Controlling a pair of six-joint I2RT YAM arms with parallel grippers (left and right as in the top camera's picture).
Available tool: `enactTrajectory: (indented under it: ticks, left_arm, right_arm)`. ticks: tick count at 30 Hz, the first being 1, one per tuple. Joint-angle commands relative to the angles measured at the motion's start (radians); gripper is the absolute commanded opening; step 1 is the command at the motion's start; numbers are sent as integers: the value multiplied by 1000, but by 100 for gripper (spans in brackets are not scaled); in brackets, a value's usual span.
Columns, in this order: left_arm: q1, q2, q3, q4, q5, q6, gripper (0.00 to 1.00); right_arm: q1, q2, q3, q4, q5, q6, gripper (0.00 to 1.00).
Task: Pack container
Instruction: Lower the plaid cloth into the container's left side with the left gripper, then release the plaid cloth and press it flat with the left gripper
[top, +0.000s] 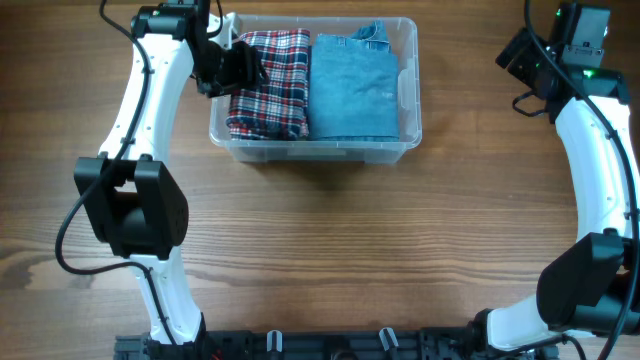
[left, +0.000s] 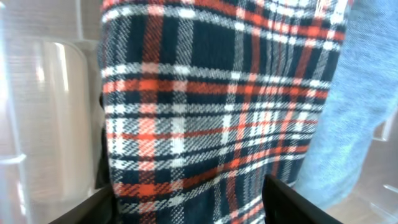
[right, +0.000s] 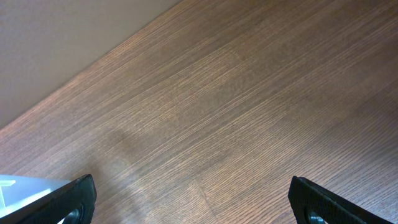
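Observation:
The container (top: 320, 150) is a clear plastic bin at the back centre of the wooden table. Inside it lie a folded red, white and navy plaid garment (top: 272, 85) on the left and a folded blue denim garment (top: 352, 90) on the right. My left gripper (top: 235, 70) is low over the plaid garment's left edge, inside the bin. In the left wrist view its jaws (left: 186, 205) are spread wide with the plaid (left: 211, 106) between them, the denim (left: 360, 124) to the right and the bin wall (left: 50, 93) to the left. My right gripper (top: 520, 55) is open and empty.
The right gripper (right: 193, 199) hangs over bare wooden table at the far right, near the table's back edge (right: 93, 62). A pale object's corner (right: 18, 186) shows at that view's lower left. Both arm bases stand at the front edge.

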Motion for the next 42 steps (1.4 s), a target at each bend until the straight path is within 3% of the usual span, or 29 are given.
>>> enactTrajectory:
  ticks: [1, 7, 10, 14, 16, 19, 21, 31, 37, 42]
  left_arm:
    - [6, 2, 9, 47, -28, 9, 66]
    - [6, 1, 9, 116, -28, 9, 71]
    - [8, -2, 9, 171, -28, 9, 66]
    - [12, -22, 13, 264, -27, 8, 68]
    - [11, -36, 13, 282, -12, 8, 56]
    - [-3, -50, 13, 256, 25, 8, 14]
    - [-18, -37, 12, 230, 21, 8, 4]
    - [-91, 68, 11, 173, -95, 2, 7]
    - [-84, 114, 10, 140, -282, 1, 8]
    - [-68, 109, 11, 114, -293, 2, 11]
  right_arm:
    - [2, 17, -4, 2, -5, 7, 100]
    - [2, 17, -4, 2, -5, 7, 100]
    - [2, 17, -4, 3, -5, 7, 100]
    - [2, 17, -4, 2, -5, 7, 100]
    - [2, 17, -4, 2, -5, 6, 100]
    - [2, 17, -4, 2, -5, 7, 100]
    - [2, 17, -4, 2, -5, 7, 100]
    - [2, 17, -4, 2, -5, 7, 100]
    - [2, 17, -4, 2, -5, 7, 100]
    - [2, 17, -4, 2, -5, 7, 100]
